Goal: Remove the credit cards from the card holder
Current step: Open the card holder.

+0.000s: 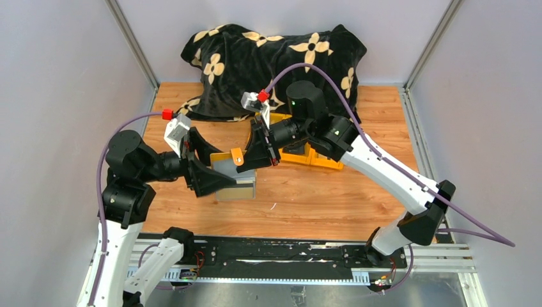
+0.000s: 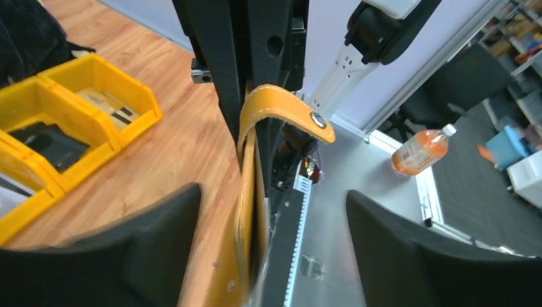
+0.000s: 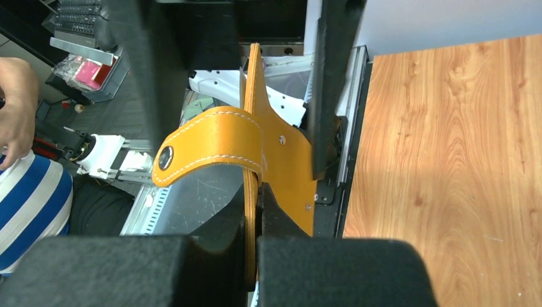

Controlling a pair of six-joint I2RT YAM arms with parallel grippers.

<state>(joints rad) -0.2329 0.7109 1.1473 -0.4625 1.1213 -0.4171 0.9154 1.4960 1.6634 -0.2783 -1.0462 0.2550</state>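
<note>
**Card holder of yellow leather (image 1: 235, 179) pinched from one side only**

Light-brown wooden table (image 1: 307, 204) carries a black plush blanket with beige flowers (image 1: 255, 57) at the back and yellow plastic bins (image 1: 319, 163) just beyond the grippers. Between the two arms the holder stands on edge. The right gripper (image 3: 250, 246) is clenched on its mustard-yellow leather cover. The left gripper (image 2: 273, 192) is released, its fingers spread to either side of the case without squeezing it. The curved yellow strap flap (image 3: 217, 144) is undone, its small round metal snap (image 3: 166, 157) hanging free. A pale credit card with a dark stripe shows inside the holder.

To do this step well, the left fingers should close squarely on the yellow leather, clear of the flap, with the right pinch firm. Then the mouth should be spread slowly, so the case cannot twist loose.
</note>
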